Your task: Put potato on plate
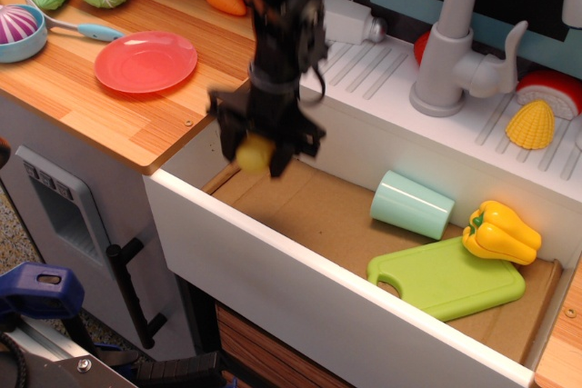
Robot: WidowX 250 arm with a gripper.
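Observation:
My black gripper (pixel 255 154) is shut on the pale-yellow potato (pixel 254 153) and holds it in the air above the left end of the open sink drawer (pixel 300 206). The arm is motion-blurred. The coral-red plate (pixel 145 61) lies flat on the wooden counter to the upper left, apart from the gripper and with nothing on it.
In the drawer lie a mint cup (pixel 412 203), a green cutting board (pixel 447 277) and a yellow bell pepper (pixel 501 232). A grey faucet (pixel 455 52) and a corn piece (pixel 532 124) stand at the right. A blue bowl with a purple onion (pixel 18 29), a spoon and vegetables sit behind the plate.

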